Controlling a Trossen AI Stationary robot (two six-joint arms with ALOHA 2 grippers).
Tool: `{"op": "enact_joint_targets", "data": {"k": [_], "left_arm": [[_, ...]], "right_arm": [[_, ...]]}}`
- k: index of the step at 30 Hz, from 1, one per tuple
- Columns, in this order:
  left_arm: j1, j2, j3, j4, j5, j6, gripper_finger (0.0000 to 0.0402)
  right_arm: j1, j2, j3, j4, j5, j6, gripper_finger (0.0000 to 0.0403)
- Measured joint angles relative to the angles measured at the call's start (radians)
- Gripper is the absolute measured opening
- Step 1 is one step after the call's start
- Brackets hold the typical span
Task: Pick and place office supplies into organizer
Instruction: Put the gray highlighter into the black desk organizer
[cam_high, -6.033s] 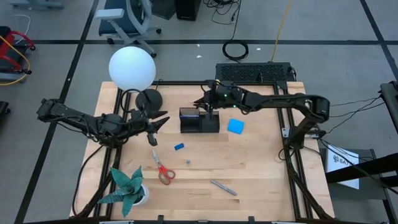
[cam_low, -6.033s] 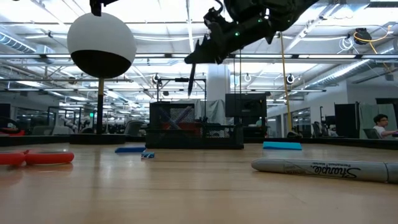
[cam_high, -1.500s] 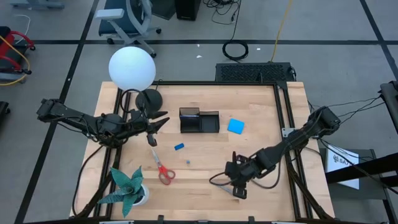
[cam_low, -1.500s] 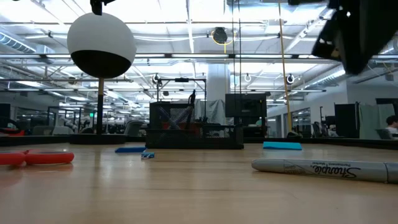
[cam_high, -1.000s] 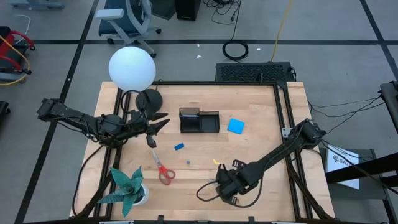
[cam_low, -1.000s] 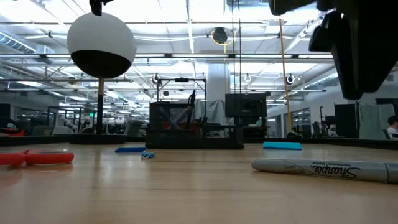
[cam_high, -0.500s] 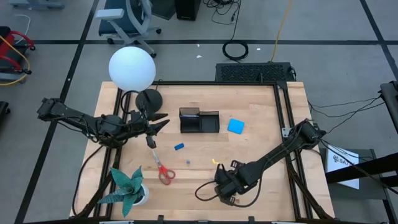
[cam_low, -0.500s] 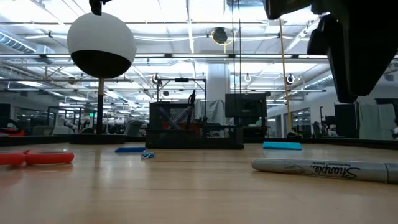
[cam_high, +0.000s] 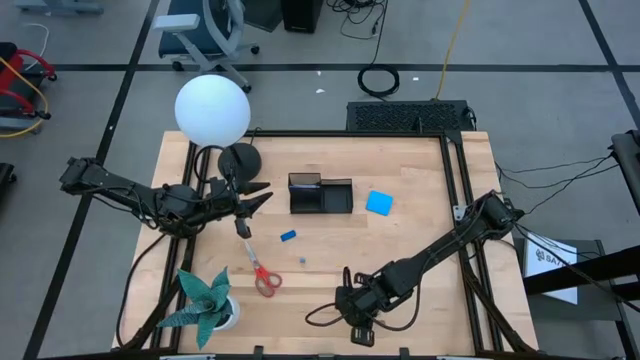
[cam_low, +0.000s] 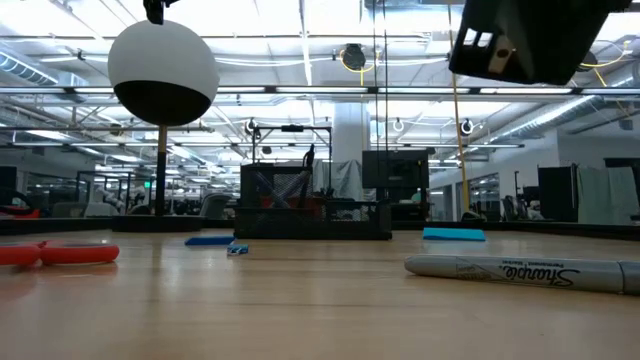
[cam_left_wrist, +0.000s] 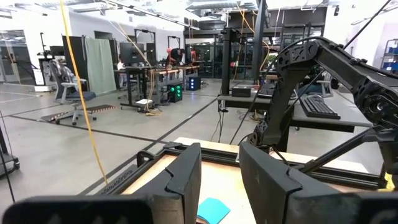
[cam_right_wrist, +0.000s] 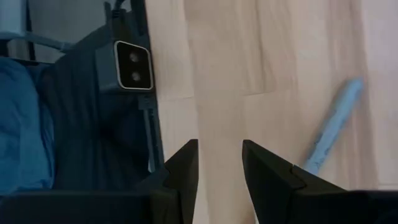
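A grey marker (cam_low: 520, 271) lies on the wood near the table's front edge. It shows blurred in the right wrist view (cam_right_wrist: 333, 134), off to one side of my right gripper (cam_right_wrist: 219, 162). That gripper (cam_high: 355, 320) hangs open above the table there, slanting down, with nothing between its fingers. The black organizer (cam_high: 320, 194) stands mid-table with a dark pen (cam_low: 308, 160) upright in it. A blue pad (cam_high: 379, 203), a small blue block (cam_high: 288, 236) and red scissors (cam_high: 262, 275) lie flat. My left gripper (cam_high: 252, 200) waits open beside the lamp base.
A white globe lamp (cam_high: 212, 110) with a round black base (cam_high: 240, 160) stands at the far left. A green paper plant (cam_high: 207, 300) is at the near left corner. A small camera (cam_right_wrist: 132, 65) sits at the front edge, close to my right gripper. Bare wood lies mid-table.
My right gripper has moved a long way toward the table's near edge and has tipped and rolled at the wrist above the marker. Its fingers have opened partway. The marker and the other things have stayed put.
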Motion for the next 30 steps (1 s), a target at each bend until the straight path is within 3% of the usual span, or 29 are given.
{"op": "enact_joint_targets", "data": {"k": [8,14,17,22,30], "left_arm": [[0.000,0.000,0.000,0.003,0.000,0.000,0.0118],[0.000,0.000,0.000,0.005,0.000,0.000,0.0118],[0.000,0.000,0.000,0.006,0.000,0.000,0.0118],[0.000,0.000,0.000,0.007,0.000,0.000,0.0118],[0.000,0.000,0.000,0.007,0.000,0.000,0.0118]], "right_arm": [[0.000,0.000,-0.001,-0.083,0.008,0.003,0.0114],[0.018,-0.001,-0.038,-0.194,-0.002,0.121,0.0114],[0.017,-0.001,-0.084,-0.150,-0.052,0.088,0.0114],[-0.003,0.000,-0.166,-0.057,-0.048,0.156,0.0114],[-0.003,0.000,-0.245,-0.051,-0.046,0.208,0.0114]]}}
